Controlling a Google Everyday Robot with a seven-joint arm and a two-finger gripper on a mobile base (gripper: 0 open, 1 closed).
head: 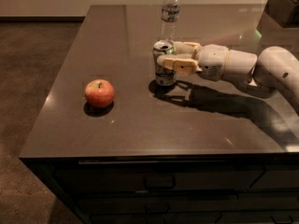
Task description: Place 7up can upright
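Near the middle of the dark countertop (pixel 140 125), letting go of the upright 7up can (pixel 164 76).
With the gripper (pixel 167 54) in from 3 o'clock, fingers (pixel 180 65) opening wider than the can, one in front and one behind, just below its rim; can's base down on the surface. At the can's 12 o'clock, near, a clear water bottle (pixel 170 13); at its 8 o'clock, well apart, a red apple (pixel 99 93).

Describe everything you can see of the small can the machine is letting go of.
The 7up can is a small silvery metal can with green markings and a shiny top rim. It stands upright on the dark table, in front of the water bottle. The gripper is opening around its upper half from the side, one finger each side.
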